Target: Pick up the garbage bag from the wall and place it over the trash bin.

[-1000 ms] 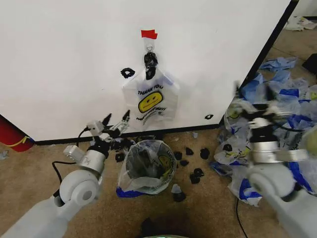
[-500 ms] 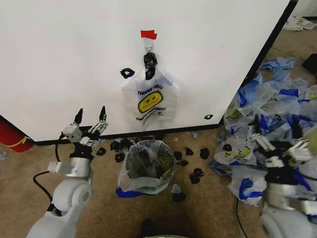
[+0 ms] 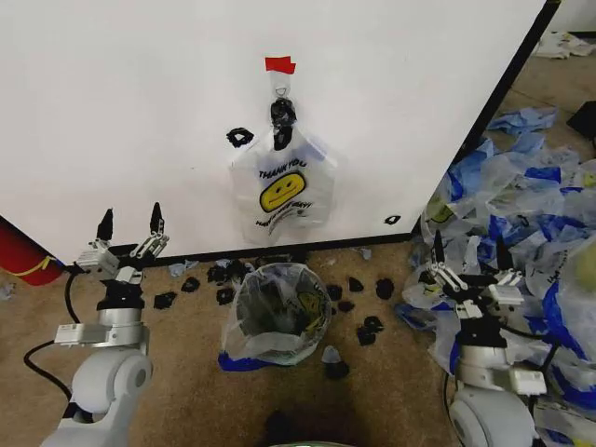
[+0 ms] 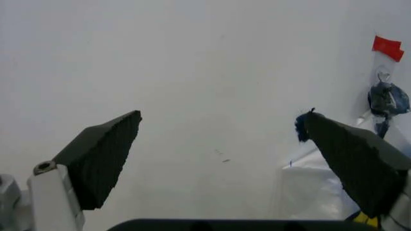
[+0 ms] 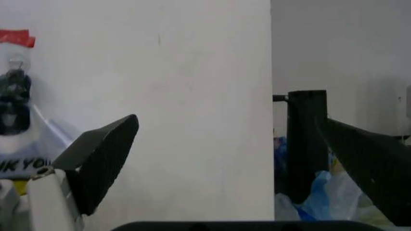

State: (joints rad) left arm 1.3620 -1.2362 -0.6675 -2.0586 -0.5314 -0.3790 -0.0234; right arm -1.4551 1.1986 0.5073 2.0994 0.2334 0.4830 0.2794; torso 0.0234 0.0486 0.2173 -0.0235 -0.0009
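The garbage bag [image 3: 282,191], white with a yellow smiley and "THANK YOU", hangs from a black clip [image 3: 282,114] under a red tape piece [image 3: 279,64] on the white wall [image 3: 130,112]. Below it on the carpet stands the trash bin [image 3: 277,312], lined with a similar bag. My left gripper [image 3: 130,228] is open, pointing up, well left of the bin. My right gripper [image 3: 470,253] is open, right of the bin. The left wrist view has the open left gripper [image 4: 224,159] facing the wall, with the bag [image 4: 308,192] off to one side. The right wrist view shows the bag [image 5: 26,159] beside the open right gripper [image 5: 237,163].
A heap of similar plastic bags [image 3: 531,196] lies on the floor at the right, past the wall's black edge. Black scraps [image 3: 358,303] litter the carpet around the bin. A red rounded object [image 3: 23,256] sits at the far left by the wall.
My left gripper has swung leftward, away from the bin and the bag. My right arm has dropped lower and come in toward the left. The bag and bin have not moved.
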